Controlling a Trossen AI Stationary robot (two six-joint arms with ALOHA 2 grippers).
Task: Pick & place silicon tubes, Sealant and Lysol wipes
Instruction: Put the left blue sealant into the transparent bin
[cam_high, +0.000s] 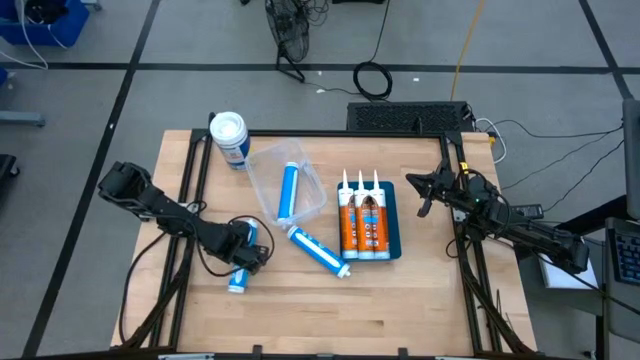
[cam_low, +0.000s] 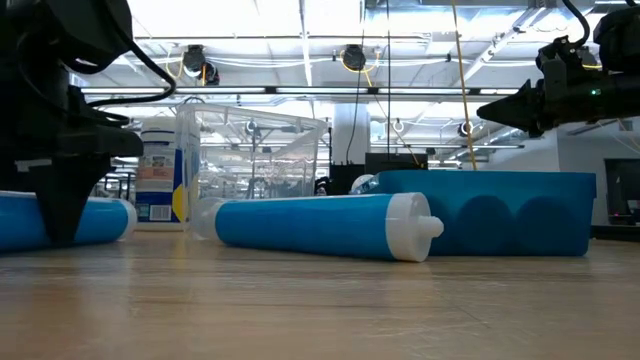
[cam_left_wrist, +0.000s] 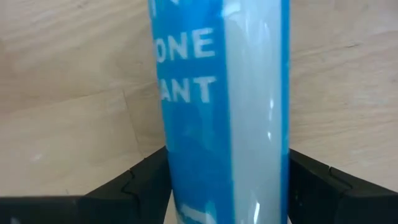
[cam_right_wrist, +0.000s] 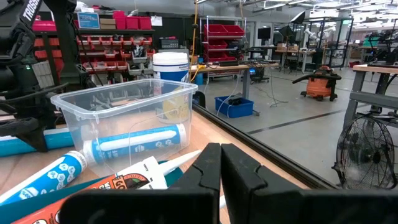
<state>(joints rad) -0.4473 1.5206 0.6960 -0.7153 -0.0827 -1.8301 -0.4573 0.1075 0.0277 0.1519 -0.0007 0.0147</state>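
Left gripper (cam_high: 243, 262) is straddling a blue silicone tube (cam_left_wrist: 217, 106) lying on the table (cam_high: 400, 300), fingers (cam_left_wrist: 134, 180) either side, closure unclear; off-centre squeeze risks it rolling away; right gripper (cam_high: 432, 190) is idling closed.

1. The left arm (cam_high: 165, 212) is matte black, built of slim links joined by bulkier rounded joint housings.
2. A black cable loops loosely beside its wrist section.
3. The left gripper (cam_left_wrist: 227, 186) has two dark, angular fingers (cam_left_wrist: 137, 183) with stepped, faceted inner faces.
4. The right arm (cam_high: 530, 232) is equally dark, with a grey-white patch on its far link.
5. The right gripper (cam_right_wrist: 221, 171) ends in two black, blocky fingers (cam_right_wrist: 205, 169) with bevelled tips.
6. A small green light glows on the right wrist in the low view.
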